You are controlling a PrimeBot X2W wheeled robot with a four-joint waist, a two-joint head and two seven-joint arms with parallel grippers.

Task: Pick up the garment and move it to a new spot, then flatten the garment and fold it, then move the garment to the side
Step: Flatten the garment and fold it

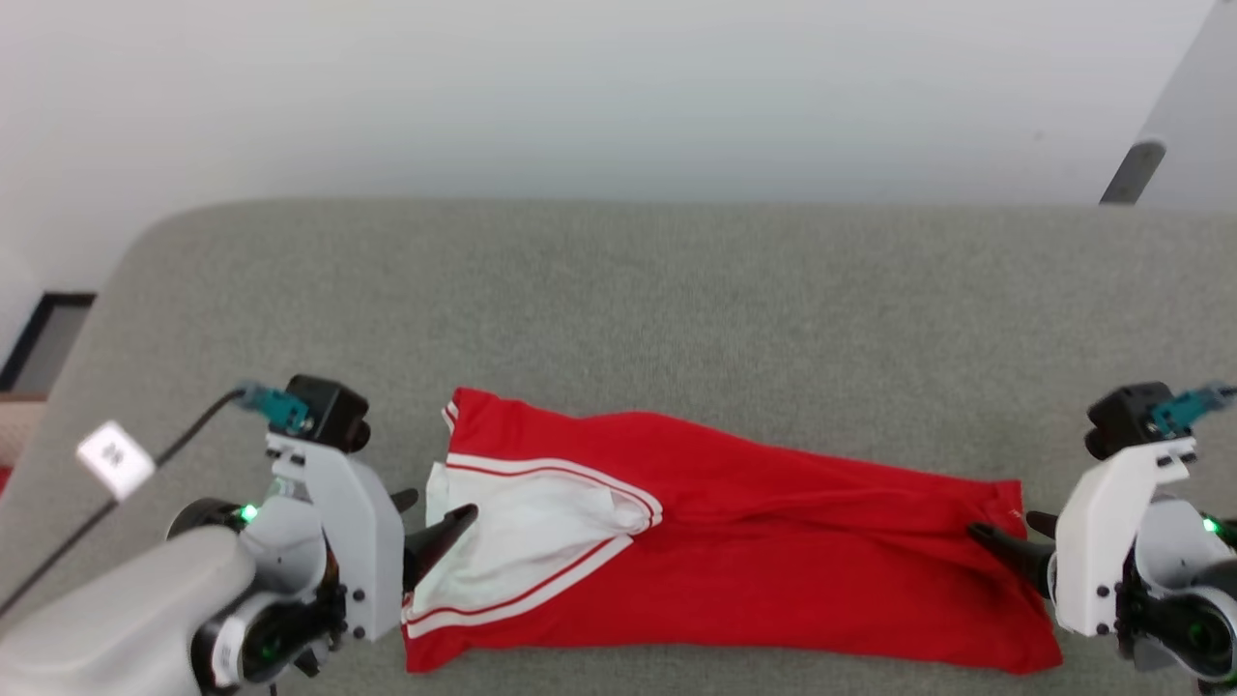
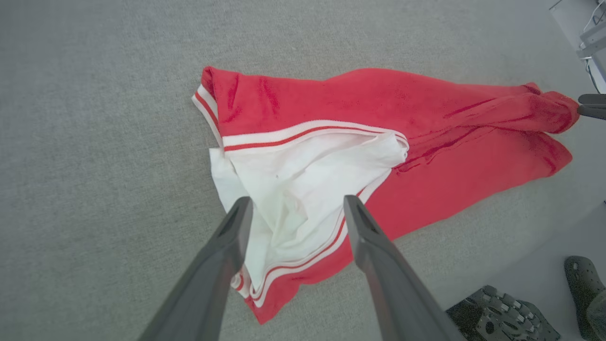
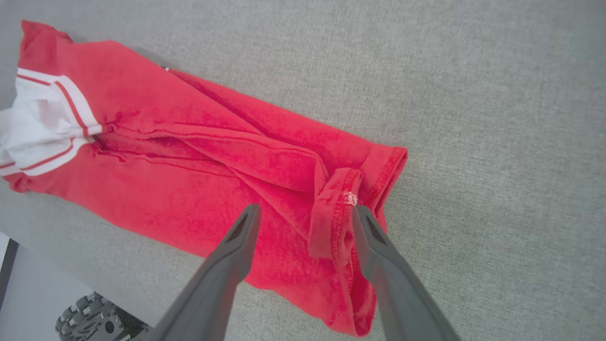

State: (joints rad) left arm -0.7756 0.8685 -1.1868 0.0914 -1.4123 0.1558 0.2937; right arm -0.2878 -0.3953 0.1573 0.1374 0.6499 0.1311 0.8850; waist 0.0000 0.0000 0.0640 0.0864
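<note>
- The red soft-cloth jersey garment is showing plain red over most of itself.
- White cloth at one end of the garment is showing, edged with white trim carrying one thin red stripe.
- The flat grey fabric-covered tabletop under the garment is showing a fine speckle.

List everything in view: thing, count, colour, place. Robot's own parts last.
garment: one, red with a white sleeve and striped trim, lying rumpled on the table between the grippers.
table: one, grey, under the garment.
tag: one, white, near the table's left edge.
shoe: one, dark, on the floor beside the table.
ridged wheel: one, black, on the floor near the shoe.
left gripper: one, dark fingers, open, over the white sleeve.
right gripper: one, dark fingers, open, over the red hem.
</note>
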